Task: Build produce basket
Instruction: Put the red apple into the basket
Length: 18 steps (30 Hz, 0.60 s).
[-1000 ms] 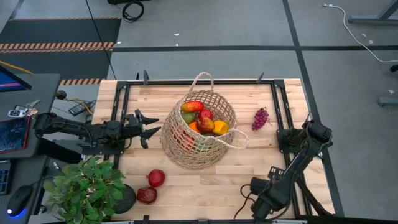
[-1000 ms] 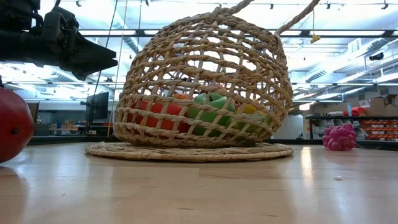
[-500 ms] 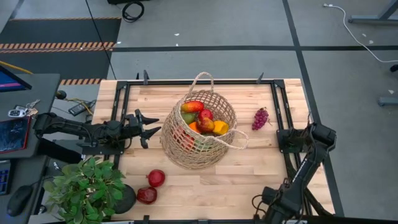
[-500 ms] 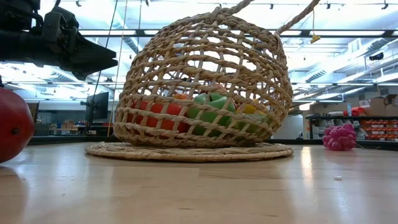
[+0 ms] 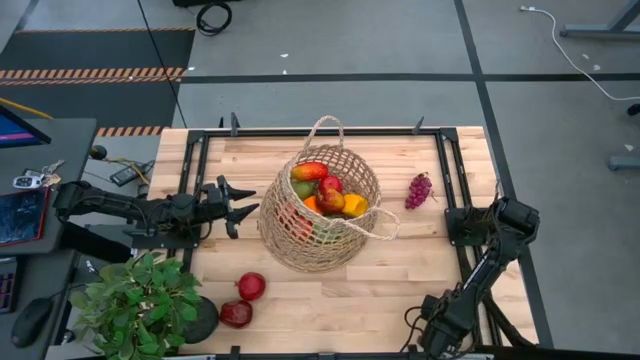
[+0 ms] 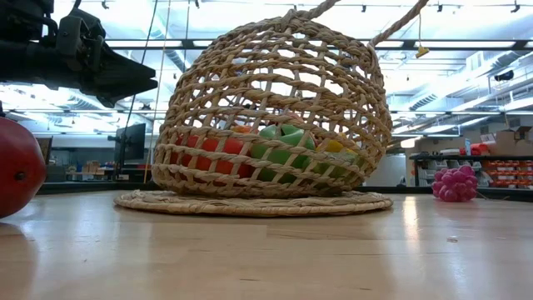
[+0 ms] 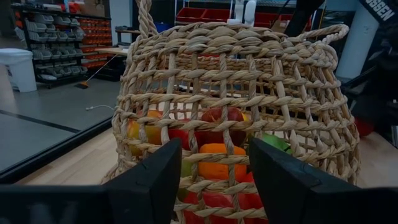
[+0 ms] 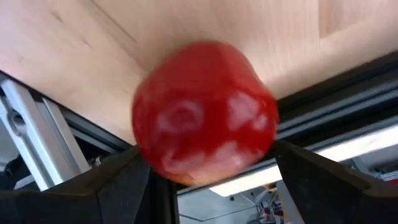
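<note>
The wicker basket [image 5: 320, 210] stands mid-table on a round woven mat [image 6: 250, 202], with red, orange, yellow and green produce [image 5: 328, 192] inside. My left gripper [image 5: 243, 205] hangs open and level just left of the basket, its fingers [image 7: 155, 180] facing the weave and touching nothing. My right gripper [image 5: 432, 335] is at the table's near right edge. It is open, with a red fruit [image 8: 205, 112] filling the gap between its fingers. A purple grape bunch [image 5: 418, 190] lies right of the basket. Two dark red fruits [image 5: 251, 286] [image 5: 236, 314] lie near the front left. My right gripper has one finger [image 8: 124, 186] on each side of the red fruit's flanks [image 8: 146, 149], slanting down at it from above. The fruit shows blurred against the wood by the table's edge rail. Whether the fingers touch it, I cannot tell.
A leafy potted plant [image 5: 140, 305] stands at the near left corner. Black rails [image 5: 450, 170] frame the tabletop. One basket handle [image 5: 325, 125] stands up at the far side and another [image 5: 385, 225] leans out to the right. Bare wood lies between basket and near edge.
My right gripper has sunk toward the table at the near right edge and tipped more steeply downward. Its forearm has swung with it. The basket, the produce and my left arm have kept still.
</note>
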{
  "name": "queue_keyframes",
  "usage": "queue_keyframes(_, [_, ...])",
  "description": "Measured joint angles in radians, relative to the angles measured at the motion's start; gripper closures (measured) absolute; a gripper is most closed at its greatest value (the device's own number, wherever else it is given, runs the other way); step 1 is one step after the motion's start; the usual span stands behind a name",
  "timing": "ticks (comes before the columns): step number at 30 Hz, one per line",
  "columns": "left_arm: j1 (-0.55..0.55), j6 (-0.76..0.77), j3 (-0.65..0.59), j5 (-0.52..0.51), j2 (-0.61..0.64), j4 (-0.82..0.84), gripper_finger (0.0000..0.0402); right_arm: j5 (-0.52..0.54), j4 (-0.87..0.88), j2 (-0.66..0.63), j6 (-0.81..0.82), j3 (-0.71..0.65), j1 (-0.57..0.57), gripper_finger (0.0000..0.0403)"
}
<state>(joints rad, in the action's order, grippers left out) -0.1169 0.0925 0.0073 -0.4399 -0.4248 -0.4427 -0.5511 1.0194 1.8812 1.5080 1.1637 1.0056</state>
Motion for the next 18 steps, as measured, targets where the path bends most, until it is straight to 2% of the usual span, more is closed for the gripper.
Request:
queue_keyframes(7, [0.0,0.0,0.0,0.0,0.0,0.0,0.0207,0.01,-0.078,0.0,-0.034,-0.034,-0.019,0.0055])
queue_keyframes(18, [0.0,0.0,0.0,0.0,0.0,0.0,0.0203,0.078,-0.107,0.0,-0.097,-0.046,-0.027,0.0055])
